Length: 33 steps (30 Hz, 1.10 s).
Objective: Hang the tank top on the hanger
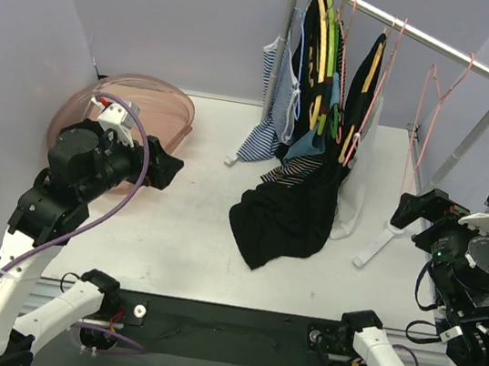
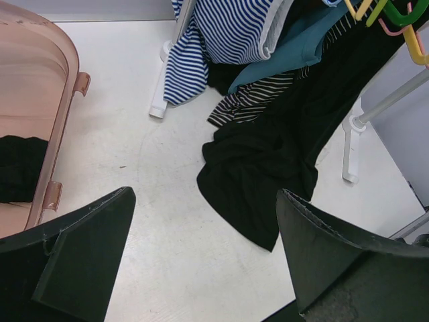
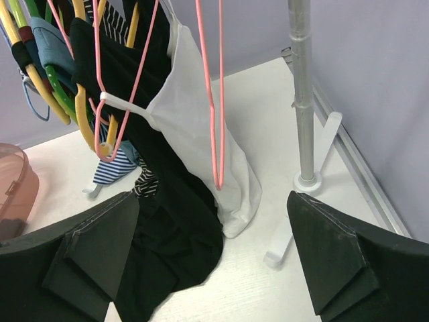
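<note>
The black tank top (image 2: 17,168) lies bunched in the pink basket (image 2: 60,100), far left on the tabletop (image 1: 191,230). The pink hanger (image 3: 218,180) hangs near the right end of the rack (image 1: 432,38). The left gripper (image 2: 204,201) and right gripper (image 3: 213,201) hold nothing, jaws spread wide.

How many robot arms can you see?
2. The left arm is at the left of the table, beside the pink tub. The right arm is at the right, near the clothes rack. None seems hidden.
</note>
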Motion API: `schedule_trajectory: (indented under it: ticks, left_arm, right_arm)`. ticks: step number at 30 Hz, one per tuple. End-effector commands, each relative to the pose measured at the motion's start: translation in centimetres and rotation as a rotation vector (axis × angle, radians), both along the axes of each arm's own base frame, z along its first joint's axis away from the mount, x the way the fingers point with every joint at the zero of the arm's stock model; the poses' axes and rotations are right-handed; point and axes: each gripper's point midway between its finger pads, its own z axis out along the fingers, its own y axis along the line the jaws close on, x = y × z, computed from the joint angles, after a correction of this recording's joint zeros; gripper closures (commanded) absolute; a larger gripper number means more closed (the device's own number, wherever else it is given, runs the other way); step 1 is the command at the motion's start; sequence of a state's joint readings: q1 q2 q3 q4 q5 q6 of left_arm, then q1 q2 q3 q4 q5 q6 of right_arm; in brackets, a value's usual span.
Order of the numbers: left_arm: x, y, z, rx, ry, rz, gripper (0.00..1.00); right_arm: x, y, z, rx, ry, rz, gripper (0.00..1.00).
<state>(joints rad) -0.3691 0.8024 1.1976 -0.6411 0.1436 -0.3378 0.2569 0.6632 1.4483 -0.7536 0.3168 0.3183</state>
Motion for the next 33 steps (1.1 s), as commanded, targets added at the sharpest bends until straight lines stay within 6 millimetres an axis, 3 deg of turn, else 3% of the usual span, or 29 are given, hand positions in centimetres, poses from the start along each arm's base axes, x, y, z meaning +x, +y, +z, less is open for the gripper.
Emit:
schedule_trajectory:
  ticks: [1,5,8,9,12,18,20,22,24,25,26,28,30,33]
  left_arm:
    - [0.0,0.2,1.4,-0.018,-0.041,0.010,0.03]
    - [0.5,0.1,0.8,-0.020,-0.033,0.016,0.03]
    - [1.0,-0.3,0.5,-0.036,-0.024,0.011,0.03]
    - [1.3,-0.5,0.5,-0.041,-0.026,0.010,0.03]
    - [2.2,-0.7,-0.7,-0.033,-0.003,0.018,0.03]
    - [5.6,0.9,-4.8,-0.113,0.095,0.094,0.03]
    - [7.2,1.8,-5.3,-0.157,0.102,0.140,0.03]
    - [8.2,2.4,-6.8,-0.195,0.140,0.160,0.03]
    - [10.2,4.3,-8.3,-0.247,0.180,0.231,0.03]
    - [11.0,5.0,-8.7,-0.263,0.195,0.257,0.03]
    - [12.3,6.6,-9.9,-0.277,0.232,0.315,0.03]
    - [13.9,8.3,-11.3,-0.273,0.280,0.386,0.03]
    - [14.8,10.7,-12.6,-0.236,0.318,0.508,0.03]
    - [16.2,13.6,-14.3,-0.169,0.370,0.669,0.03]
  right_arm:
    - [0.2,0.1,0.3,0.010,-0.020,-0.001,0.00]
    - [0.7,1.5,0.0,-0.011,-0.002,0.088,0.00]
    - [0.8,5.4,-0.5,-0.042,-0.007,0.329,0.00]
    - [0.1,8.2,-0.6,-0.044,-0.011,0.505,0.00]
    - [-1.5,13.0,-1.1,-0.066,-0.028,0.827,0.00]
    - [-1.7,18.5,-3.9,0.110,0.095,1.117,0.00]
    - [-1.3,19.6,-5.2,0.089,0.105,1.131,0.00]
    - [-2.3,21.6,-6.4,0.029,0.130,1.201,0.00]
    - [-1.5,21.9,-8.1,-0.043,0.178,1.151,0.00]
    - [-2.4,23.6,-9.5,-0.093,0.220,1.213,0.00]
    - [-1.5,23.4,-10.4,-0.149,0.234,1.150,0.00]
    - [-2.0,25.0,-12.8,-0.242,0.291,1.171,0.00]
    - [-1.3,25.5,-14.9,-0.312,0.342,1.129,0.00]
    - [-1.3,26.7,-16.4,-0.312,0.362,1.139,0.00]
